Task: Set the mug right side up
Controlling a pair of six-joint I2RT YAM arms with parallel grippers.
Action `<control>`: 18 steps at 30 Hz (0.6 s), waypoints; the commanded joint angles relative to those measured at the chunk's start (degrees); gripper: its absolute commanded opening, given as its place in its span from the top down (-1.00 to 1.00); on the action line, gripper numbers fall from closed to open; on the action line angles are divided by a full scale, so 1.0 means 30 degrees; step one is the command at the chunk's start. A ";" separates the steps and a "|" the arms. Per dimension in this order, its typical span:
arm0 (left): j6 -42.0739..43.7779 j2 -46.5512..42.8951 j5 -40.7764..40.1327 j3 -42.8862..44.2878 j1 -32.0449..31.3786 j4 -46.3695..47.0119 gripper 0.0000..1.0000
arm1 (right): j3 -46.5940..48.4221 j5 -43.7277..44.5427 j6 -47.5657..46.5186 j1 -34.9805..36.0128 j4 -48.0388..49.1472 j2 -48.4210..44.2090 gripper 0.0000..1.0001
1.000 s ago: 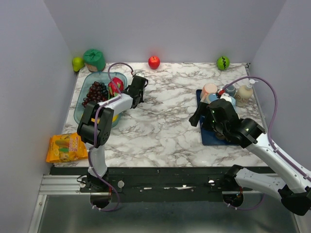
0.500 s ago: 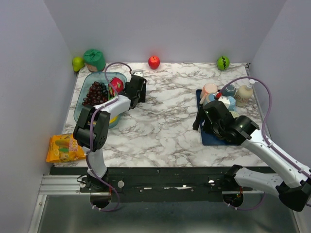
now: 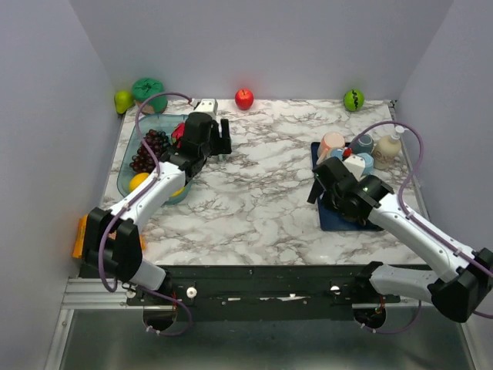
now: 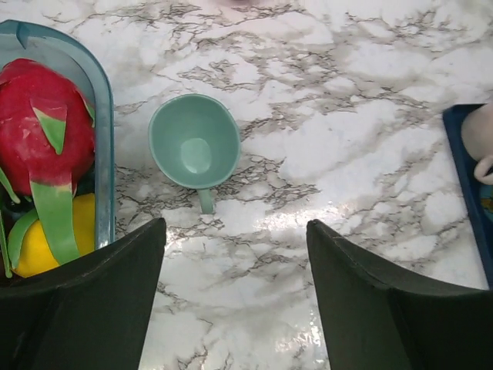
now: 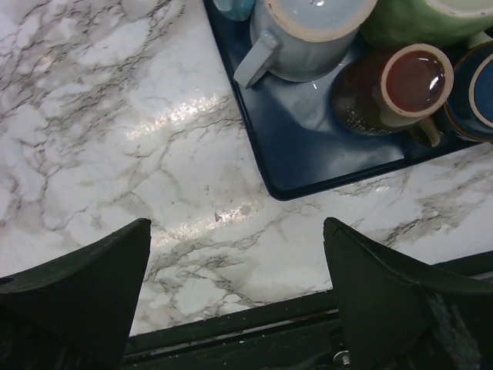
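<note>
A teal mug (image 4: 194, 142) stands on the marble table with its mouth up and its handle toward the camera, just right of the teal bin. My left gripper (image 4: 235, 225) hangs above and short of the mug, jaws open and apart from it, nothing between them. In the top view the left gripper (image 3: 219, 137) is by the bin's right edge and the mug is hidden beneath it. My right gripper (image 5: 237, 223) is open and empty over the table near the front-left corner of the blue tray (image 5: 308, 154), and appears in the top view too (image 3: 320, 185).
The teal bin (image 4: 104, 154) holds a dragon fruit (image 4: 42, 116), grapes (image 3: 150, 146) and yellow fruit. The blue tray carries a pale mug (image 5: 308, 31), a brown cup (image 5: 400, 85) and other cups. A red apple (image 3: 244, 98) and green fruit (image 3: 353, 99) sit at the back wall.
The left gripper has opened and drawn up and away, leaving the mug standing on the table. The left arm has swung outward. The right gripper has shifted only slightly.
</note>
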 commanded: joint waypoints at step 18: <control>-0.1392 -0.7667 0.4798 -0.3445 -0.0076 -0.2485 -0.90 | 0.4145 0.3216 0.7625 -0.2878 -0.1734 1.0765 -0.68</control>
